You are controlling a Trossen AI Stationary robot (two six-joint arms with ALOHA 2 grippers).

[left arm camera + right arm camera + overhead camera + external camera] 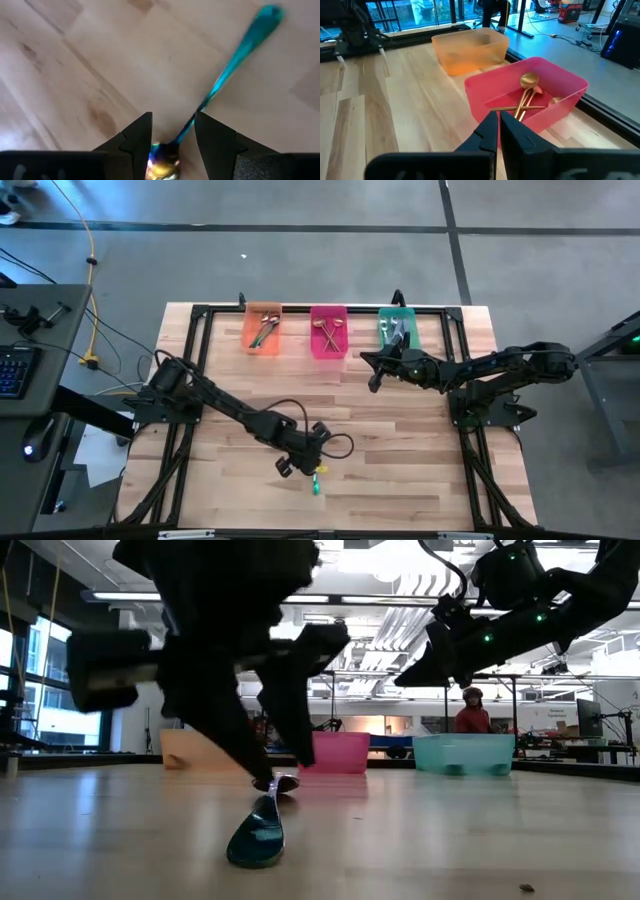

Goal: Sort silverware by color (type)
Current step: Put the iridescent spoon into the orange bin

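Observation:
One spoon lies flat on the wooden table near its front edge, with a teal handle (240,50) and an iridescent bowl (162,165); it also shows in the high view (317,482) and the low view (257,832). My left gripper (172,135) (303,463) points steeply down over it, open, one finger on each side of the spoon's neck just above the bowl. My right gripper (498,127) (374,376) hangs shut and empty above the table, in front of the gap between the pink and green bins. More silverware lies in the bins.
Three bins stand in a row at the far edge: orange (249,332), pink (315,340) with gold spoons (524,97), and green (383,322). A black frame borders the table. Bare wood lies between the bins and the loose spoon.

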